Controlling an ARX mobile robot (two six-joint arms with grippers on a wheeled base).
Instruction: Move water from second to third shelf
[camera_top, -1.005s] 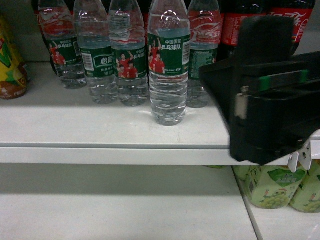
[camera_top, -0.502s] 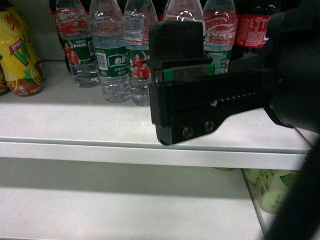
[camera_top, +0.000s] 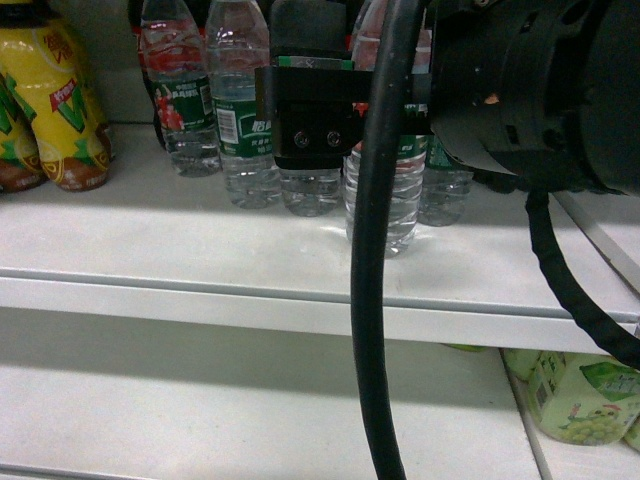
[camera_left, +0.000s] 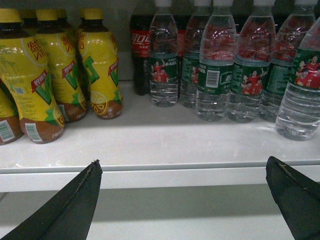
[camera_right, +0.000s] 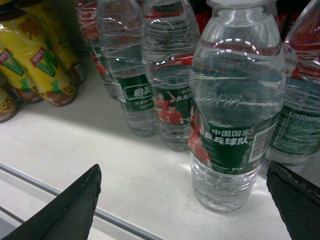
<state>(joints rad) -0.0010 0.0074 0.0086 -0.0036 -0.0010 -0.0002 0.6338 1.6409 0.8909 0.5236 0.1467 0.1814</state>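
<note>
The water (camera_right: 235, 125) is a clear ribbed bottle with a green label, standing in front of a row of like bottles on the white shelf (camera_right: 150, 185). In the head view the water (camera_top: 400, 200) is half hidden behind my right arm and its cable. My right gripper (camera_right: 183, 169) is open, with the bottle between its two finger lines, nearer the right finger and untouched. From the head view my right gripper (camera_top: 312, 115) shows as a black block in front of the bottle row. My left gripper (camera_left: 183, 161) is open and empty at the shelf's front edge.
Yellow juice bottles (camera_left: 50, 75) fill the left of the shelf, with a dark cola bottle (camera_left: 141, 50) behind. More water bottles (camera_left: 215, 65) stand in a row. A lower shelf (camera_top: 200, 400) holds green drink packs (camera_top: 585, 395) at right. A black cable (camera_top: 370, 300) crosses the head view.
My right arm has swung left and in toward the bottle row, now covering the front water bottle in the head view. The head view has shifted, showing more of the yellow bottles.
</note>
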